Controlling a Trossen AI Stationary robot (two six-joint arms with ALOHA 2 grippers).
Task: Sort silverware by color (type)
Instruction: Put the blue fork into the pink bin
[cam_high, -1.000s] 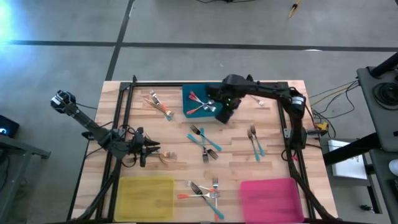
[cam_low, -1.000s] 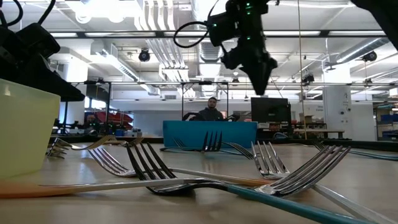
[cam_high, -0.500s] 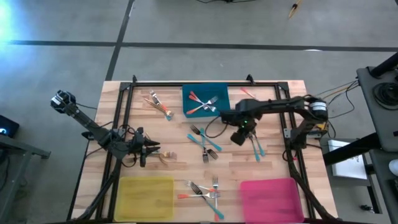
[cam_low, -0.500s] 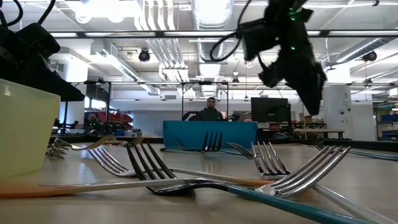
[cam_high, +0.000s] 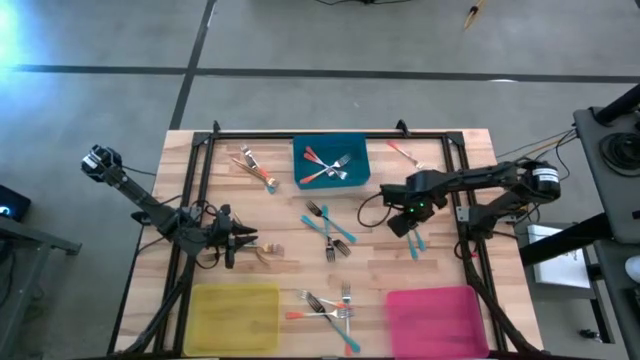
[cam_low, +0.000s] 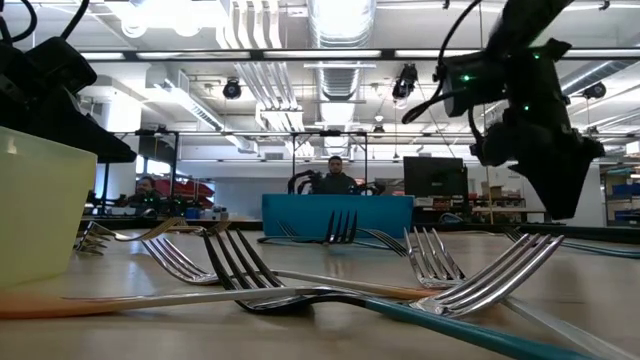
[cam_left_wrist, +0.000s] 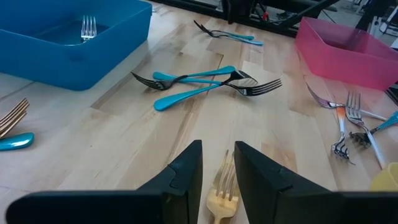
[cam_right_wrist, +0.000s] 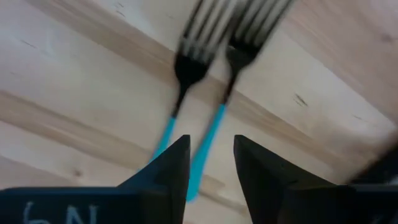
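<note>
The right tool (cam_high: 400, 222) hung narrowly open above two teal forks (cam_high: 411, 230) lying side by side at three o'clock on the tabletop (cam_high: 440, 265). It risked pinching both together. The left tool (cam_high: 245, 240) waited at nine, narrowly parted over a gold fork (cam_left_wrist: 222, 190).

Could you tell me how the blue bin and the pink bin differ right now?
The blue bin sits at the table's far edge and holds red-handled forks; the pink bin sits at the near right corner with no forks visible in it. They differ in colour. Both are shallow rectangular bins, and neither is touched by an arm.
</note>
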